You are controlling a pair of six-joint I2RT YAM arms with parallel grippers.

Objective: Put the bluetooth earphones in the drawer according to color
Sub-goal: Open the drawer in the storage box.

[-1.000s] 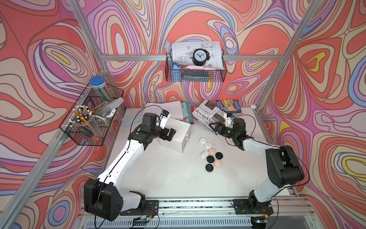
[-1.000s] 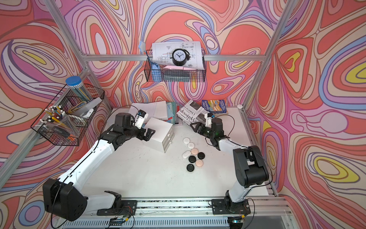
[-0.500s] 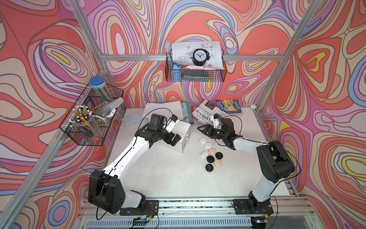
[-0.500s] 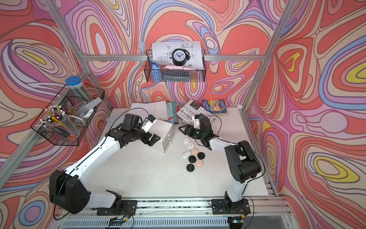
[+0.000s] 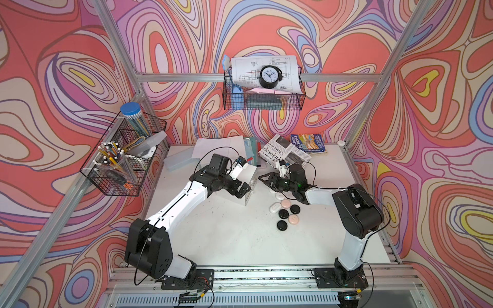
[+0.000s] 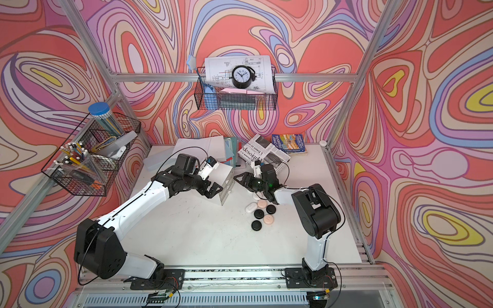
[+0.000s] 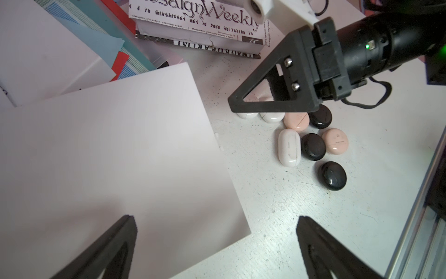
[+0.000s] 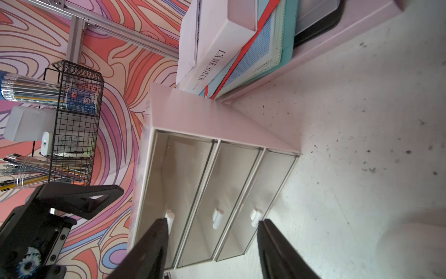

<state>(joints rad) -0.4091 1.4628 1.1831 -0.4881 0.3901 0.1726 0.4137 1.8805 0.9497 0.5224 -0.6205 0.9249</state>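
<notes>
The table (image 5: 226, 240) has the drawer (image 8: 217, 120) cabinet, all shut, right at the tips of the right gripper (image 8: 212, 221). Its fingers are spread and empty. The left gripper (image 7: 214, 218) is wide open over the cabinet top, holding nothing. The bluetooth earphones (image 7: 288, 147) are clustered just behind and below the right fingers.

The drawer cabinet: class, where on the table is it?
In both top views the drawer cabinet stands mid-table at the left pincer, facing the right pincer, left of the earphone cases.

Earphones (image 5: 283, 213) right of drawer (image 5: 253, 173)
</notes>
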